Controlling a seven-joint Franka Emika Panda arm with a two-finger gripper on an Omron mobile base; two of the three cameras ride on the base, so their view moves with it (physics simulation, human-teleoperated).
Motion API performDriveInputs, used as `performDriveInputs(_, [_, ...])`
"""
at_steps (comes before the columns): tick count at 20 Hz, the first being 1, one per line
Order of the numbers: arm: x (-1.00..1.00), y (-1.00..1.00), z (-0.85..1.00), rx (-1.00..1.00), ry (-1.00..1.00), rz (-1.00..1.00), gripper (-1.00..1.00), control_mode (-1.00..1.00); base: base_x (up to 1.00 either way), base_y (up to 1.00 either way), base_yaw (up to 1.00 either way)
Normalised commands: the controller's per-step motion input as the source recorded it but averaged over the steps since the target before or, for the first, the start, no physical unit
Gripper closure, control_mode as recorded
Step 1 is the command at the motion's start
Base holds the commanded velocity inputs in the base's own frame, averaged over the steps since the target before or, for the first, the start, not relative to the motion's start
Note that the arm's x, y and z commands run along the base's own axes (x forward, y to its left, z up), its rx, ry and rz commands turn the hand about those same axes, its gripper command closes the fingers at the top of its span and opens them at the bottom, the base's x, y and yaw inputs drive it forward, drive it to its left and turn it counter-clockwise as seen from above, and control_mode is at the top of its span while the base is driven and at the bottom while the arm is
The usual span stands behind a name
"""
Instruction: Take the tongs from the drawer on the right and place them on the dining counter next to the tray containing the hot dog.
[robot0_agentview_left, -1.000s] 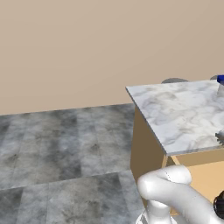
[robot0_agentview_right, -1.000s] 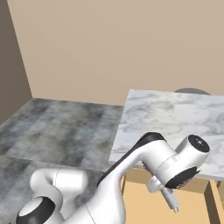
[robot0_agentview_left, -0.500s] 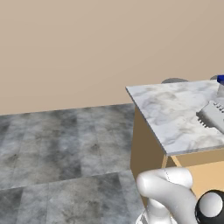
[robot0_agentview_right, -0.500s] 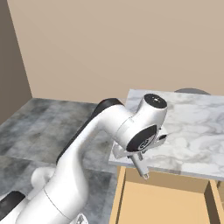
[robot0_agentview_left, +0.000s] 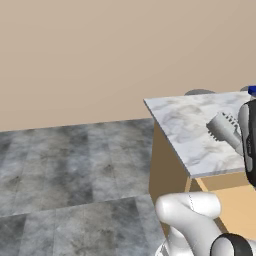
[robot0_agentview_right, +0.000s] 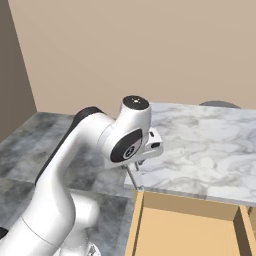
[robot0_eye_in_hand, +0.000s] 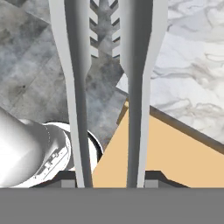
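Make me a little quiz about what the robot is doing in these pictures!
1. True or false: the claw holds the tongs.
2. Which counter top is it? A) white-grey marble B) black stone C) green tile
3. Fill in: the open drawer is orange-tan ____.

Key: 1 true. 2 A. 3 inside.

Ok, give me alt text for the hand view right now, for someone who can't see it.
The tongs, two long grey metal arms with ridged ends, run up the middle of the view, held in the gripper. Behind them lie the drawer with its orange-tan inside, a corner of the dining counter in white-grey marble, and grey tiled floor.
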Motion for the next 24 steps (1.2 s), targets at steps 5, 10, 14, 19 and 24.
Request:
performDriveInputs(5, [0.06,0.17,0.00,0.00,0.00,-0.02,1.00,-1.00,0.00,0.00,0.00])
performDriveInputs(10, [0.11,0.13,0.00,0.00,0.00,-0.02,1.00,-1.00,0.00,0.00,0.00])
performDriveInputs(14, [0.06,0.37,0.00,0.00,0.00,-0.08,1.00,-1.00,0.00,0.00,0.00])
performDriveInputs(19, [0.00,0.69,0.00,-0.01,0.00,-0.13,1.00,-1.00,0.00,0.00,0.00])
performDriveInputs(24, [0.00,0.61,0.00,0.00,-0.01,-0.13,1.00,-1.00,0.00,0.00,0.00])
